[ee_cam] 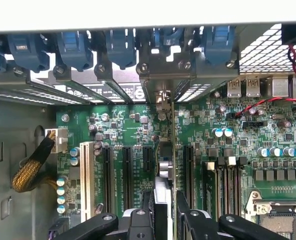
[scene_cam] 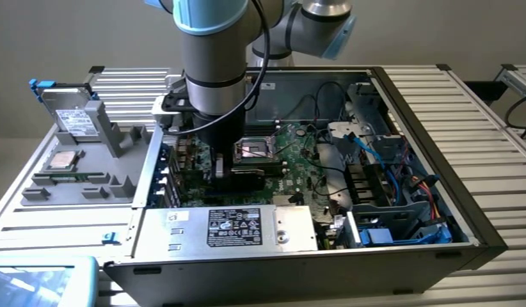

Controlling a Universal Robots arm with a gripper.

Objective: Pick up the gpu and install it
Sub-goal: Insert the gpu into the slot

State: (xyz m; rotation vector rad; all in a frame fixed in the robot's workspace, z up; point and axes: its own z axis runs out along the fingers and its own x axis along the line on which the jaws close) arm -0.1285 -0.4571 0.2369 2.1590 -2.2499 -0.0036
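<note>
Between hand (ee_cam: pixel 165 210) fingers, one gpu (ee_cam: pixel 164 165)

Stood nearly vertical over the open case, arm (scene_cam: pixel 214 57) with its pale-blue joint caps at the top and grey forearm pointing straight down. Carried a black wrist section below the forearm, dropped inside the case walls. Hung low over the board, gripper (ee_cam: pixel 164 199) aimed downward. Showed two dark fingers (ee_cam: pixel 147 210) in the wrist view, linkage bars splayed to either side. Stood partly closed, pads pressed on both faces of the edge-on gpu (ee_cam: pixel 163 172).
</note>
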